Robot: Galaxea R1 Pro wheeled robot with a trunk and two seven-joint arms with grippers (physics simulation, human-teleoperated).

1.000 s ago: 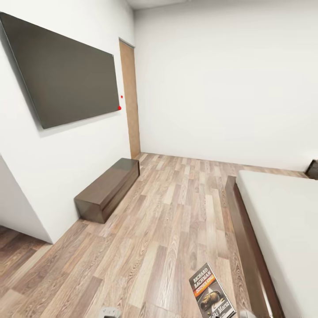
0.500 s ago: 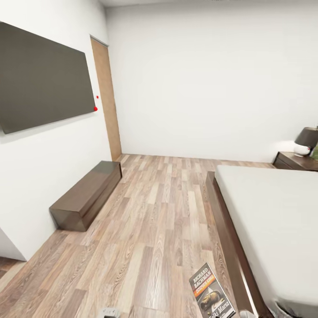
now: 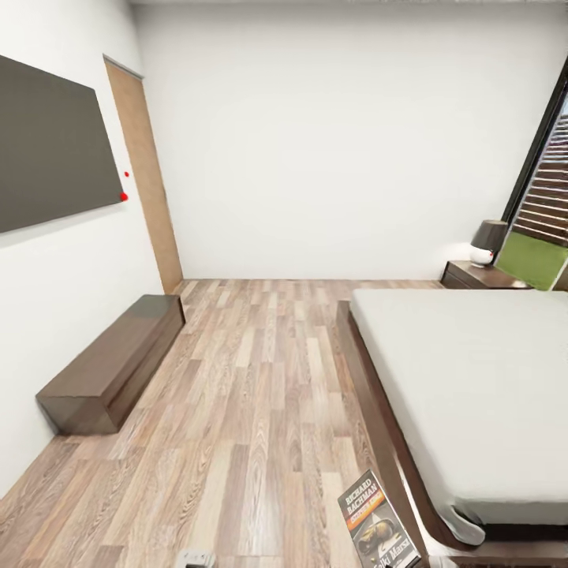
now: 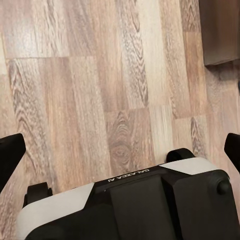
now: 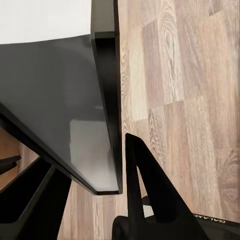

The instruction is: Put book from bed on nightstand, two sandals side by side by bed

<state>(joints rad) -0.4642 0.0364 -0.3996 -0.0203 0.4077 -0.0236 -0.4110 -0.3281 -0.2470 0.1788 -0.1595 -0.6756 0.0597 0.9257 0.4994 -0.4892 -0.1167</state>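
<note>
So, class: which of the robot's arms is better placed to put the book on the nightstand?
Right, probably. The right gripper already holds the book, and the nightstand stands to the right, past the bed. The left gripper is open over floor.

White walls (image 3: 315,142), plank floor (image 3: 260,379), wall screen (image 3: 47,150), low bench (image 3: 110,367).

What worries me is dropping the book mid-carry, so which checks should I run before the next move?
1. Book clamped between the right gripper fingers: ok.
2. Nightstand in sight past the bed: ok.
3. Free room on the nightstand top beside the lamp: cannot tell, too small.
4. Left gripper open and holding nothing: ok.
</note>
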